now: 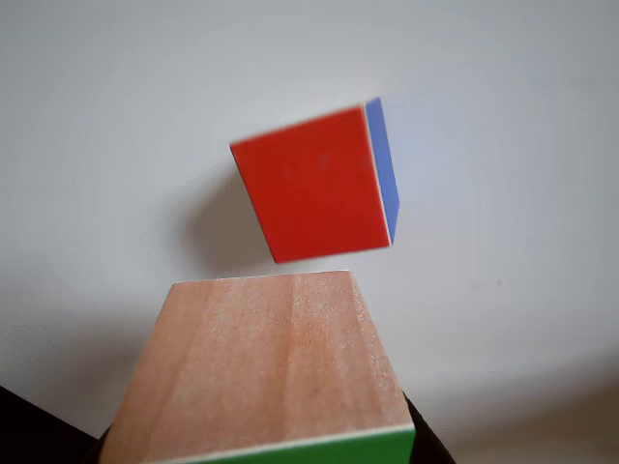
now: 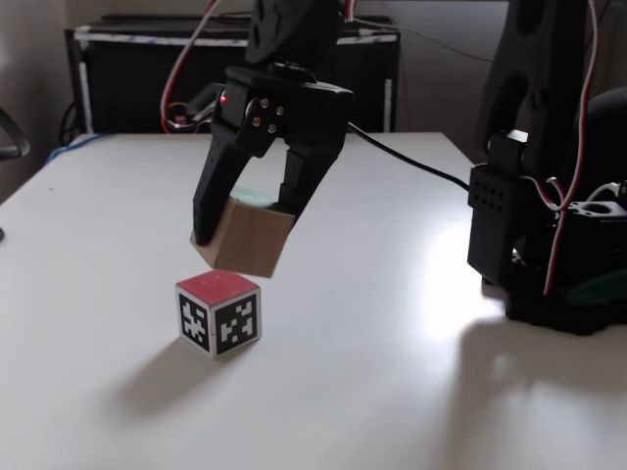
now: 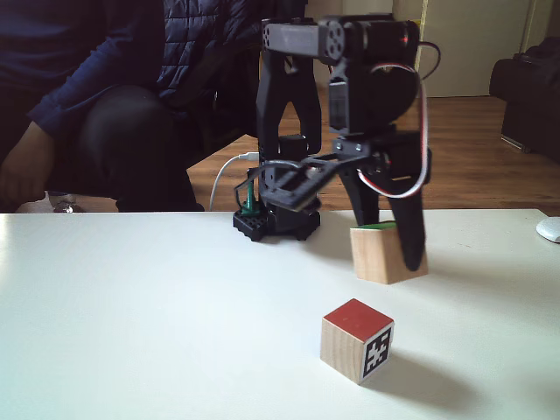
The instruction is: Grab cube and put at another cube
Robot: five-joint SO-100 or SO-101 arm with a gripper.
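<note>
The robot arm [image 2: 294,59] is matte black plastic throughout, built from blocky segments. Its gripper [image 2: 245,220] has two long, tapering black fingers [image 2: 214,191] below a boxy head with small round screws and one red light. Red, white and black cables loop along the arm in both fixed views. A chunky black base [image 3: 273,220] anchors it, with a white cable [image 3: 229,171] trailing away.

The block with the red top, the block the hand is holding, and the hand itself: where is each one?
red-topped cube [image 2: 219,286]: a fixed view, on its red top face.
held wooden cube [image 2: 249,241]: a fixed view, on its plain wood side.
hand [image 3: 388,255]: a fixed view, between its fingertips.
</note>
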